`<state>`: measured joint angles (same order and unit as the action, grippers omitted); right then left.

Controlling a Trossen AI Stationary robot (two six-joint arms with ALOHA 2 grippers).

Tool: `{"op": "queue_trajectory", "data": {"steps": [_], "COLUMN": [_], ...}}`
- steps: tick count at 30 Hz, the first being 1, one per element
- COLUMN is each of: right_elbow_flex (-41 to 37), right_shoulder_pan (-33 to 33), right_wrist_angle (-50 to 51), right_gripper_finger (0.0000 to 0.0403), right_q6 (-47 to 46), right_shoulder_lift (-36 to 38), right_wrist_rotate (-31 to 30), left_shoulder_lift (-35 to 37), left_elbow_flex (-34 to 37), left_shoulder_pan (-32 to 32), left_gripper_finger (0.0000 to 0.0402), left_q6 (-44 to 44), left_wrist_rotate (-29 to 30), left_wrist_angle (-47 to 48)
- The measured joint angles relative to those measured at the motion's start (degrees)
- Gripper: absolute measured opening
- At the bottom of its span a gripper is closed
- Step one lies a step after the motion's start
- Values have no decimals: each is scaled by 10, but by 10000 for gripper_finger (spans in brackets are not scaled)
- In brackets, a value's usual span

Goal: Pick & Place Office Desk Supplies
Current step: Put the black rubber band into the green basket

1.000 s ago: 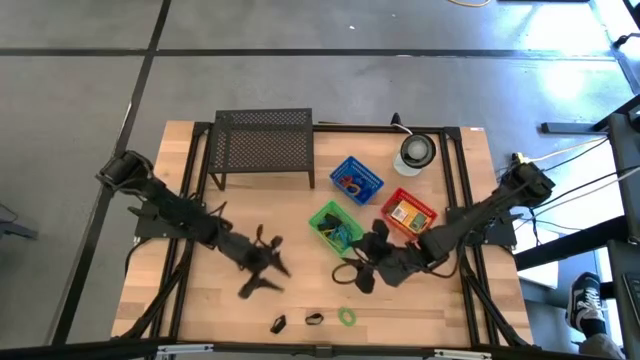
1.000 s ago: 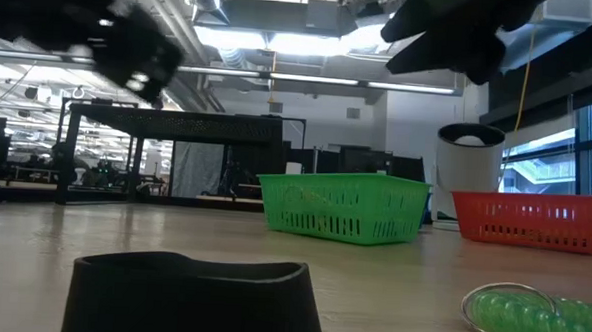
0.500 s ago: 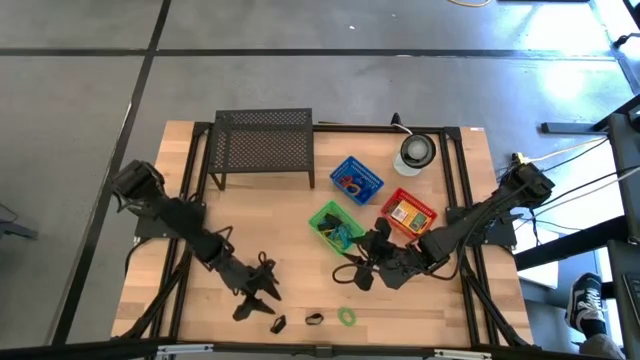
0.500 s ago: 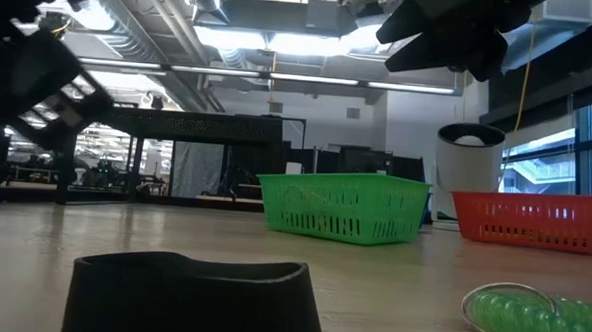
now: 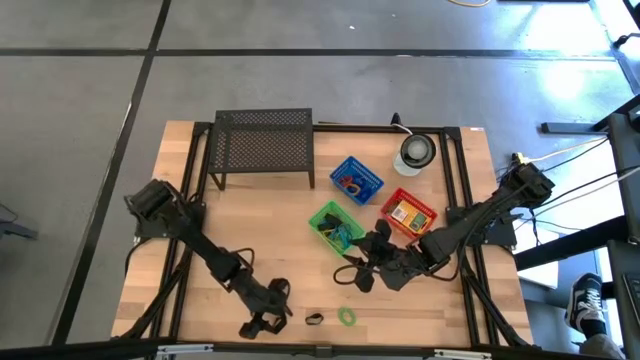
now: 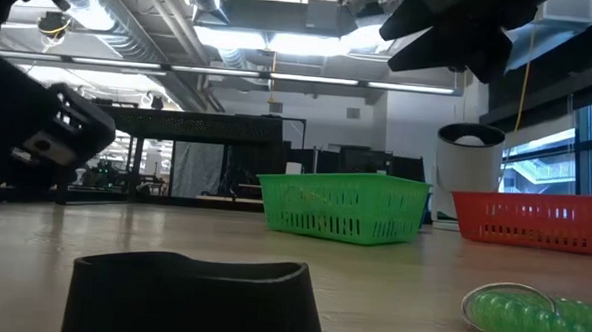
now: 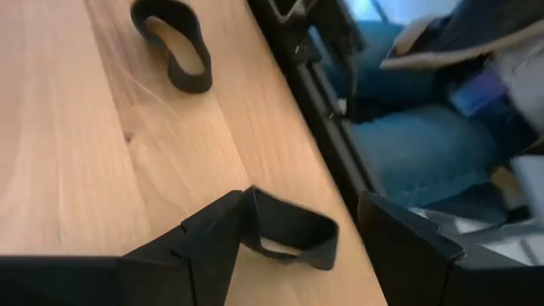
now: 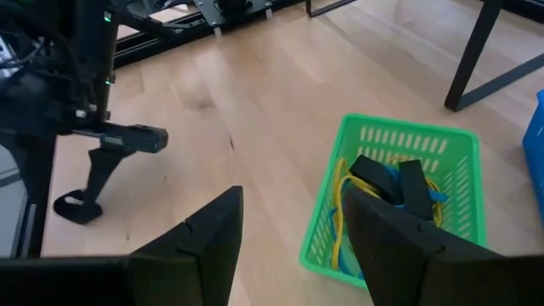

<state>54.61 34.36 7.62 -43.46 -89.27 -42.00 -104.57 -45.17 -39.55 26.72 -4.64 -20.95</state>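
Left claw (image 5: 262, 322) hovers spread apart over a black loop (image 7: 289, 234) at the worktop's (image 5: 250, 220) six o'clock edge; a second black loop (image 5: 314, 319) lies just beside it, while the right claw (image 5: 362, 262), also apart, waits near the green basket (image 5: 335, 224)

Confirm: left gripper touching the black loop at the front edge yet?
Cannot tell. The left wrist view shows the black loop between the open left gripper's fingers, one finger overlapping its end; contact or gap isn't plain.
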Motion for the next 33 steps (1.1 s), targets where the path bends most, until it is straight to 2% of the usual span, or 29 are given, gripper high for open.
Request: {"op": "queue_trajectory", "data": {"steps": [9,18,25,29,33], "right_elbow_flex": [0,0,0,0,0], "right_shoulder_pan": [6,6,6,6,6], "right_wrist_angle": [-4,-3,-3,-3,-3], "right_gripper_finger": [203,203,203,203,203], "right_q6": [-11,-13,-15,-15,-15], "right_shoulder_lift": [0,0,0,0,0], "right_wrist_rotate": [9,9,9,9,9], "left_shoulder_lift": [-22,-20,-20,-20,-20], "left_elbow_flex": [-7,-10,-9,-8,-7], "left_shoulder_pan": [0,-14,-25,-29,-33], "left_gripper_finger": [228,228,226,196,135], "left_q6": [-21,-133,-214,-242,-258], "left_wrist_rotate": [4,11,48,68,76], "left_wrist_angle": [11,76,81,82,83]}}
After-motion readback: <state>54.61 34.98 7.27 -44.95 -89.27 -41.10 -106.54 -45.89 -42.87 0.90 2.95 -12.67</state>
